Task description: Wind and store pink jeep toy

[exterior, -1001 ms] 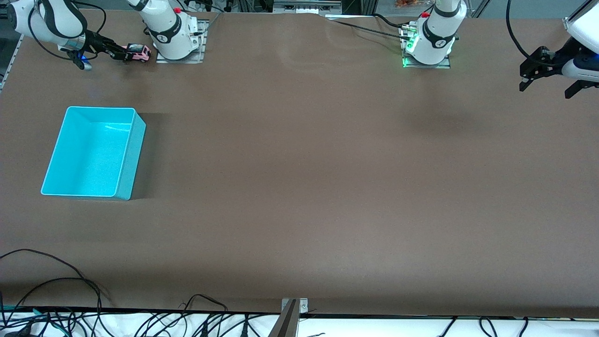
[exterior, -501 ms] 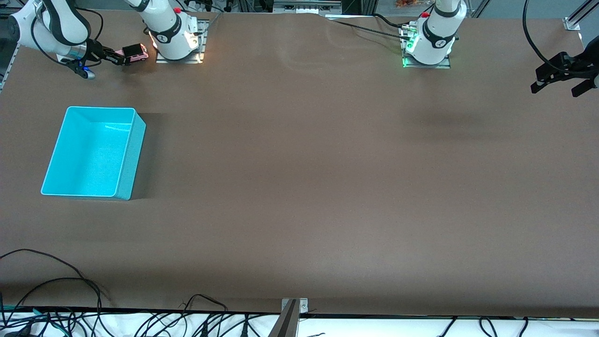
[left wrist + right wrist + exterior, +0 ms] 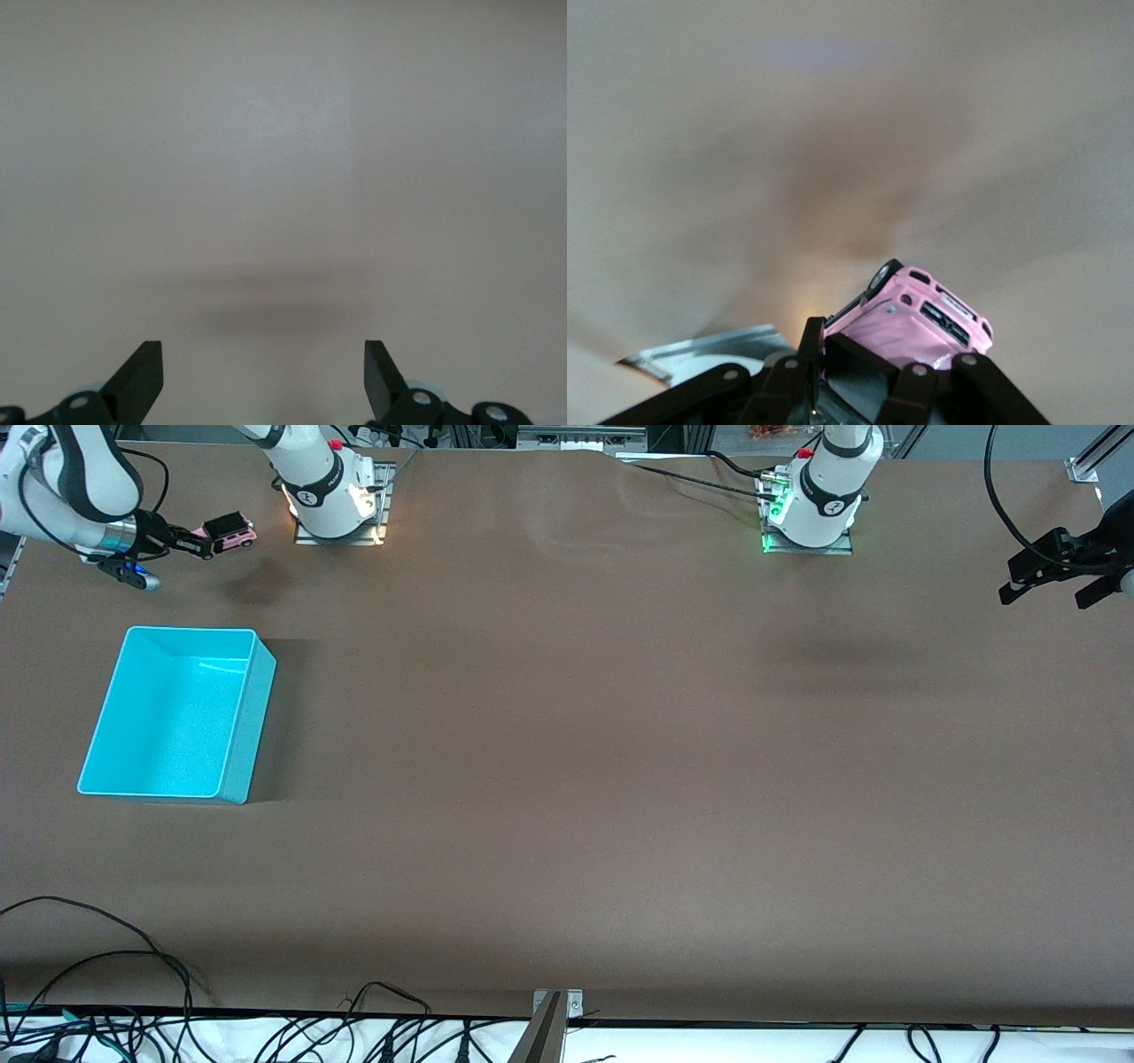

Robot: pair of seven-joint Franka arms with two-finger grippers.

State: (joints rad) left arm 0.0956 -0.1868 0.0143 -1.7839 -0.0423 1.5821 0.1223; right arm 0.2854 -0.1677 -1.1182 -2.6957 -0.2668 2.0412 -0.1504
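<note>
Gripping the pink jeep toy [image 3: 232,532] by what looks like its rear end, the right gripper [image 3: 197,541] hangs above the brown table [image 3: 567,779] near the right arm's base [image 3: 337,500], its fingers clamped tight on the car. In the right wrist view the jeep [image 3: 917,323] sits tilted between the black fingers [image 3: 855,359]. A turquoise bin [image 3: 173,713] rests on the table, nearer the front camera. Waiting over the table's edge at its own end, the left gripper [image 3: 1050,576] has its fingers [image 3: 137,381] spread wide, holding nothing.

Pink jeep toy [image 3: 229,533], turquoise bin [image 3: 177,713]
</note>
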